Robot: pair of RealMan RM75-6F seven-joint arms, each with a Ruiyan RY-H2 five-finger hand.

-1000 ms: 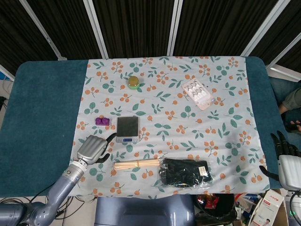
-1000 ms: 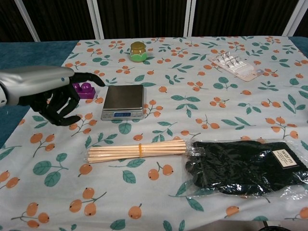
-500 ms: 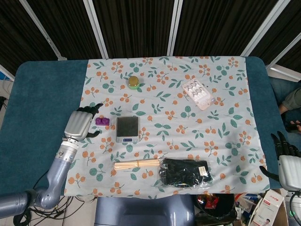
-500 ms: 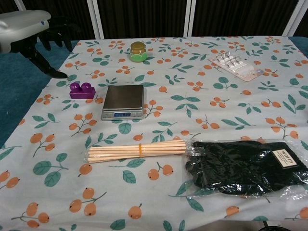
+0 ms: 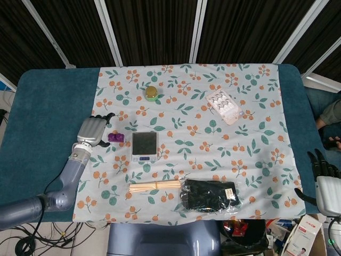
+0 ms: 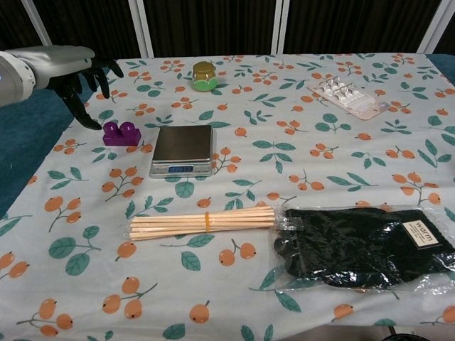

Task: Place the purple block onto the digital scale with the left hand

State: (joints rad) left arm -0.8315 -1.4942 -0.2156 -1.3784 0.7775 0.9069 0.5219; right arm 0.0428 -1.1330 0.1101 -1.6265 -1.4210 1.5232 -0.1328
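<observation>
The purple block [image 5: 115,137] [image 6: 121,133] lies on the floral cloth just left of the digital scale [image 5: 144,146] [image 6: 183,150]. My left hand [image 5: 92,131] [image 6: 69,67] hovers to the left of and above the block, fingers spread and pointing down, holding nothing. It does not touch the block. My right hand [image 5: 325,184] hangs off the table's right edge in the head view, fingers apart and empty.
A bundle of wooden sticks [image 6: 202,222] and a bagged black glove [image 6: 359,246] lie near the front. A small green-and-gold jar [image 6: 203,75] and a blister pack [image 6: 343,96] sit at the back. Teal table covering [image 5: 48,117] flanks the cloth.
My left hand rose from beside the scale's front, swung out left, and has now come back down closer to the purple block. The block and scale have not moved.
</observation>
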